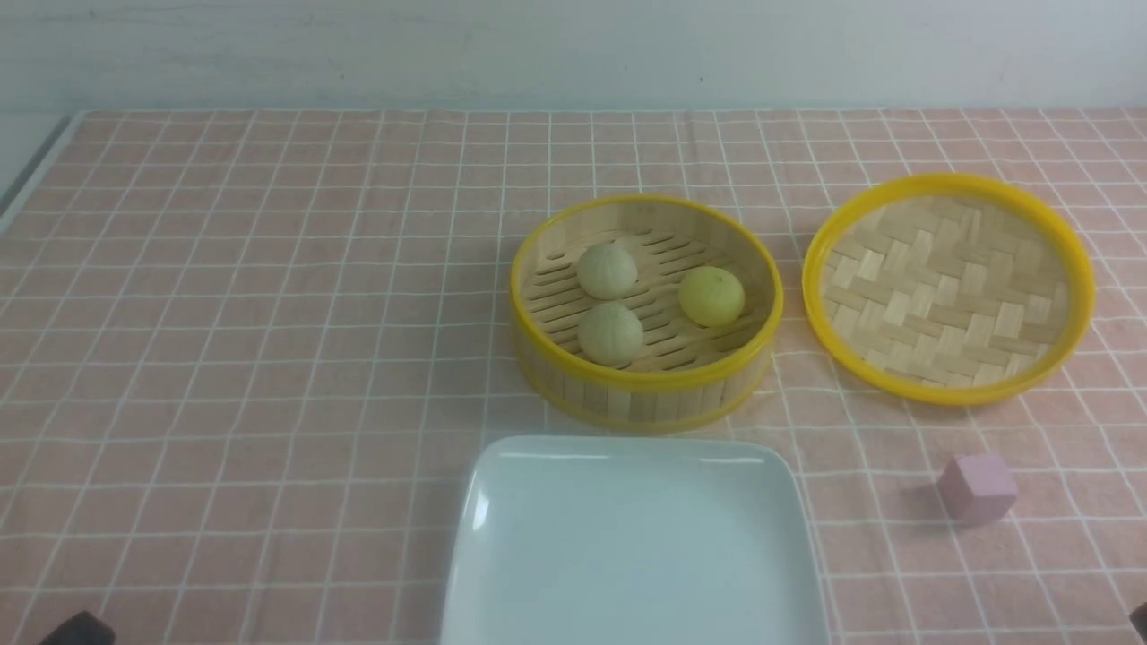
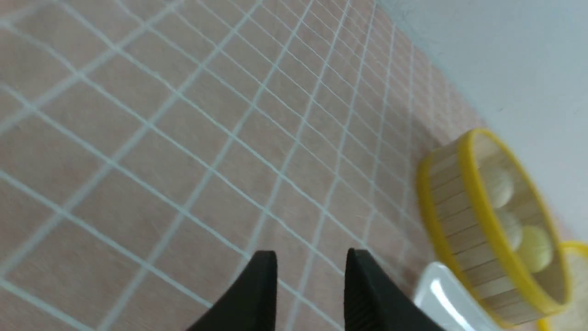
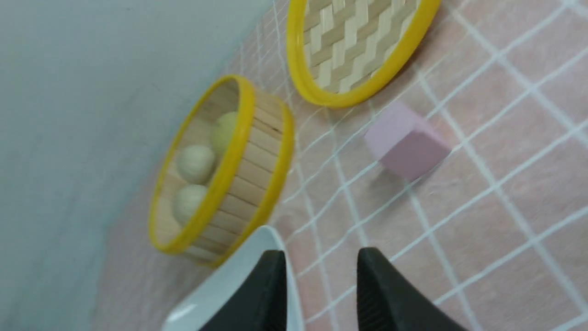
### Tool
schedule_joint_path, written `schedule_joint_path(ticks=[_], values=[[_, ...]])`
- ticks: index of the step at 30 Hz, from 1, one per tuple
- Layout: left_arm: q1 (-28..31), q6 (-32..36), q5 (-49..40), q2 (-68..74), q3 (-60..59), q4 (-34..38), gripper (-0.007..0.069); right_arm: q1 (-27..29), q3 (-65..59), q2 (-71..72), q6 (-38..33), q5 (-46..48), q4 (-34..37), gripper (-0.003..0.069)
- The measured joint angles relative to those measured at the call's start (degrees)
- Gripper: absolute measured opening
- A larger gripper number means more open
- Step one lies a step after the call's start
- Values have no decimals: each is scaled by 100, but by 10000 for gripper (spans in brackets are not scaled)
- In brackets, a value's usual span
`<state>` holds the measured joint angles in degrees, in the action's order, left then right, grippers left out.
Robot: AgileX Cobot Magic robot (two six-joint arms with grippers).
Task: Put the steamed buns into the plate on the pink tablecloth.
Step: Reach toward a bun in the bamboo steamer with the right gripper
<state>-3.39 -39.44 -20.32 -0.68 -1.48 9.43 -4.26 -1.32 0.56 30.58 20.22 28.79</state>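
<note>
1. Front view: all three steamed buns sit in the bamboo steamer basket, a bit right of centre on the pink tablecloth. The plate is empty and lies just on the robot's side of the basket, nearly touching it. The yellow bun is on the basket's right side, and the two pale ones are toward the left. The lid and pink cube are off to the right.
2. Left wrist view: the left gripper has its jaws parted with nothing between them, over bare cloth. The basket is forward and to the robot's right of it, well apart.
3. Right wrist view: the right gripper is parted and empty too, hovering over the cloth well to the right of the plate. The basket lies forward and to its left. I'd guess this arm is the nearer one, at least for the yellow bun.
</note>
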Motion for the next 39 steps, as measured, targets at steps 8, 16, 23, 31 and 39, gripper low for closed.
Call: schedule_joint_path(ticks=[8, 16, 23, 31, 39], values=[[0, -635, 138, 0, -11, 429, 240, 0, 0, 0, 220, -49, 446, 239], [-26, -381, 307, 0, 347, 104, 225, 0, 623, -78, -542, -887, -143, 82], [-26, 895, -1682, 964, 2155, -276, 17, 0, 2291, -1794, -1996, 841, -1725, -10], [-26, 2032, -3346, 2958, 3066, -159, 1, -36, 3546, -4765, -2465, 2726, -1420, 2], [-26, 2747, -3218, 3808, 3207, 420, 1, -1158, 4928, -7079, -4715, 2323, 327, 129]])
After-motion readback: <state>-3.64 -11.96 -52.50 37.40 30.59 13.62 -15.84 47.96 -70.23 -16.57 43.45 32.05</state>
